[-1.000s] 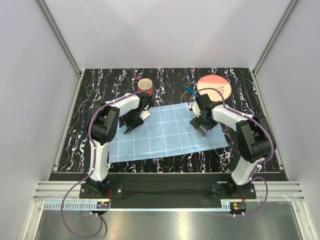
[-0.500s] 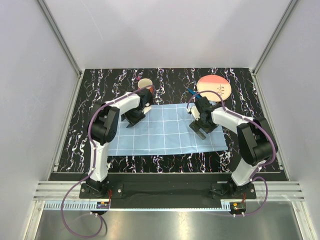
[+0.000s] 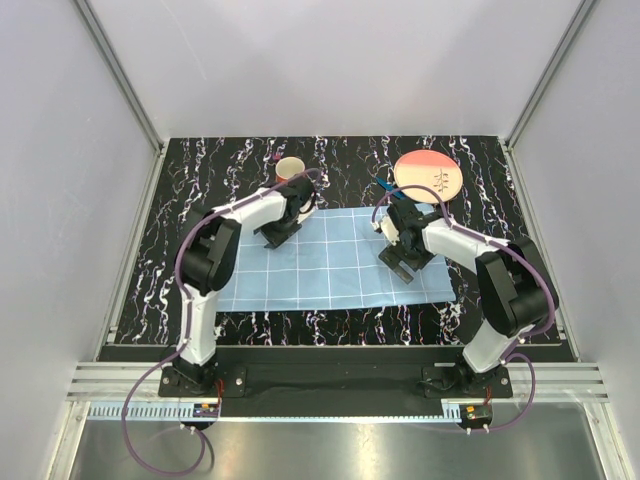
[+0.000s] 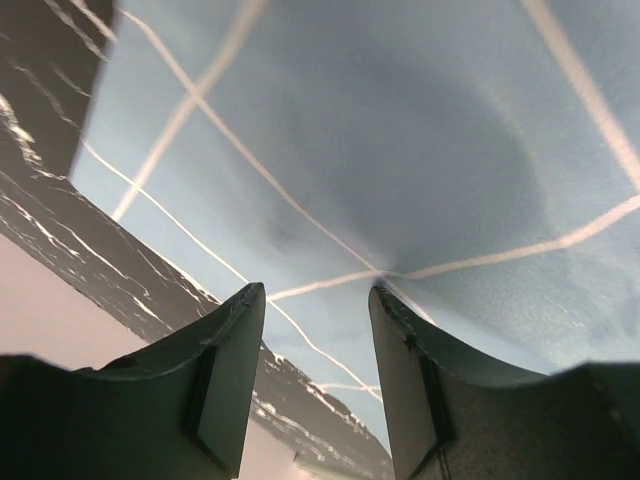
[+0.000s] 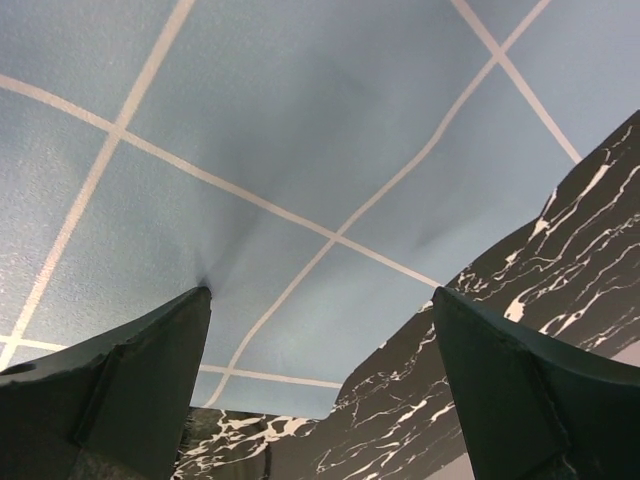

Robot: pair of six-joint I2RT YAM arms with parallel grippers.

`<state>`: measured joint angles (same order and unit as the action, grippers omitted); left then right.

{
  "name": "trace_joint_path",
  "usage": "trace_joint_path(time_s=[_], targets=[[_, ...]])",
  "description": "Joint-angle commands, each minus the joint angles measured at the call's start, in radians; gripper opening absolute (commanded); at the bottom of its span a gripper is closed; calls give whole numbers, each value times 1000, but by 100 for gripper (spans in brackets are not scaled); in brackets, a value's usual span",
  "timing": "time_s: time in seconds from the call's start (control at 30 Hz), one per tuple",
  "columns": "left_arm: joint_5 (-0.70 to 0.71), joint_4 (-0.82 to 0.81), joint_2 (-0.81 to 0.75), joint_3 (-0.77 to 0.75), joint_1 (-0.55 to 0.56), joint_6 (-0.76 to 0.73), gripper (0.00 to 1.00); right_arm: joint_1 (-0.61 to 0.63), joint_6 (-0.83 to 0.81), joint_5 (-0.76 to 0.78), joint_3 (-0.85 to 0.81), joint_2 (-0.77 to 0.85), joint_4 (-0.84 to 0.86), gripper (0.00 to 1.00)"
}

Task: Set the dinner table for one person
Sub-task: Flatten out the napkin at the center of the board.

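The light-blue checked mat lies in the middle of the black marbled dinner table. My left gripper is down on the mat's far left part. In the left wrist view the left gripper is open with nothing between its fingers, and its right fingertip presses a pucker into the cloth. My right gripper stands on the mat's right part. In the right wrist view the right gripper is wide open and empty, its left fingertip dents the cloth, and the mat's edge and bare table show beyond it.
An orange-red cup stands just beyond the left arm, partly hidden by it. An orange-and-cream plate sits at the far right, with a small blue object beside it. A tiny purple item lies near the cup. Walls enclose the table.
The left gripper moved toward the far side with its tips on the mat, and the mat shifted and turned slightly. The left arm now covers more of the cup.
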<state>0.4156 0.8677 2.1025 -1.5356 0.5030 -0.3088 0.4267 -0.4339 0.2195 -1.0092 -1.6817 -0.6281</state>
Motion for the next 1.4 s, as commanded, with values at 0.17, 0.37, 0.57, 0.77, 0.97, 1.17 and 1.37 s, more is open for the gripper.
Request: trace_joint_path(time_s=[0.17, 0.37, 0.57, 0.77, 0.97, 1.17, 1.37], targets=[[12, -121, -300, 75, 6, -6, 52, 11, -34, 98, -126, 31, -22, 100], [-35, -258, -473, 251, 6, -139, 52, 11, -57, -12, -229, 20, -61, 100], [-283, -314, -607, 416, 9, -301, 54, 18, -360, -216, -236, 30, -88, 100], [-406, -285, -648, 468, 32, -427, 56, 18, -514, -351, -255, 17, -130, 100], [-419, -305, -682, 577, 51, -547, 53, 18, -542, -404, -276, -55, -125, 100], [-367, -374, -653, 631, 51, -589, 54, 17, -529, -396, -307, -133, -98, 100], [-351, -397, -587, 606, 51, -593, 57, 15, -516, -378, -312, -181, -73, 100]])
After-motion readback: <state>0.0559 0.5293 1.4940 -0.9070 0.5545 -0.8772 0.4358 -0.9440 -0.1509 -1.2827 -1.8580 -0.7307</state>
